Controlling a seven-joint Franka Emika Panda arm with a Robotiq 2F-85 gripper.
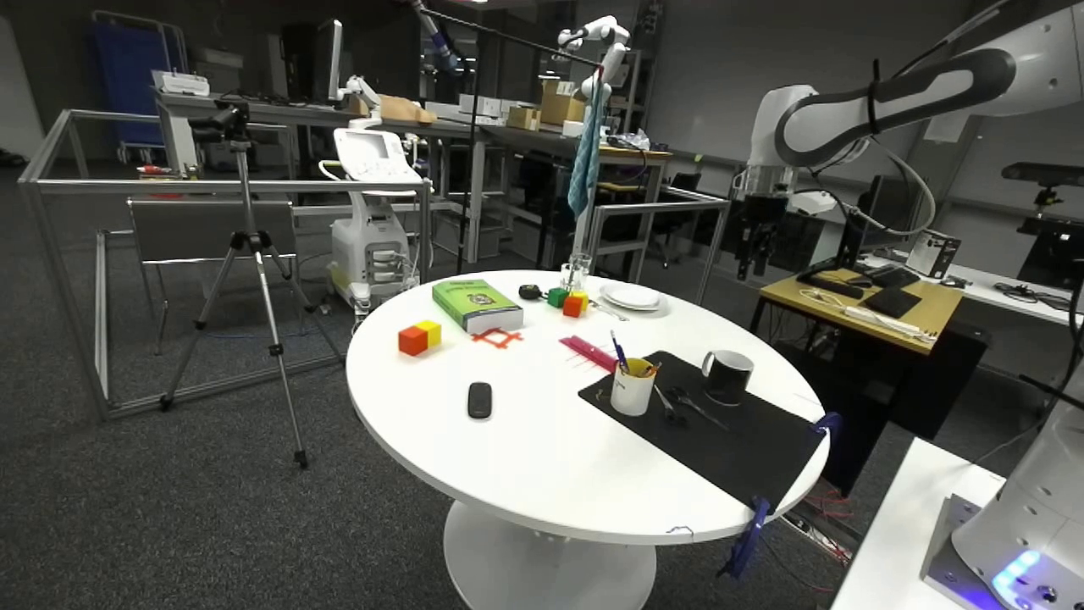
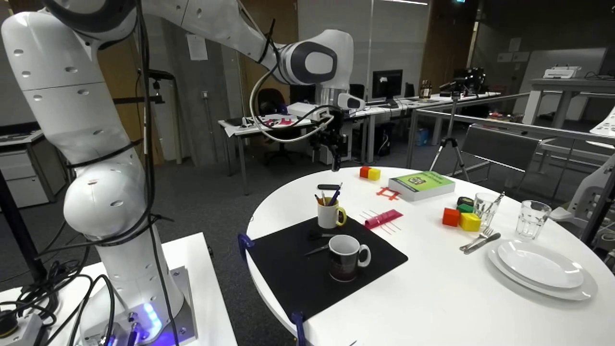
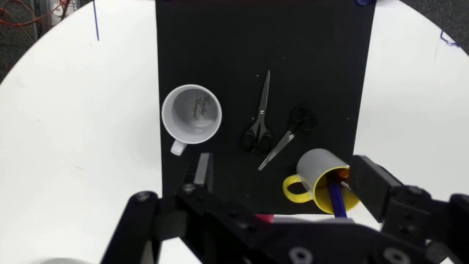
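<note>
Pen mug [image 3: 315, 168] partly hidden in wrist view; book [image 1: 471, 302] lettering illegible.

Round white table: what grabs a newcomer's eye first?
Probably the rectangular black mat, stark against the round white table, with a yellow-handled white mug of pens on it. Next, the thick bright-green book, lying across the table from the mat. Above hangs the open black gripper.

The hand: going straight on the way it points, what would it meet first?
Pointing down, the hand would likely meet the larger scissors first, or the black mat beside them; unclear depth leaves the exact spot uncertain.
</note>
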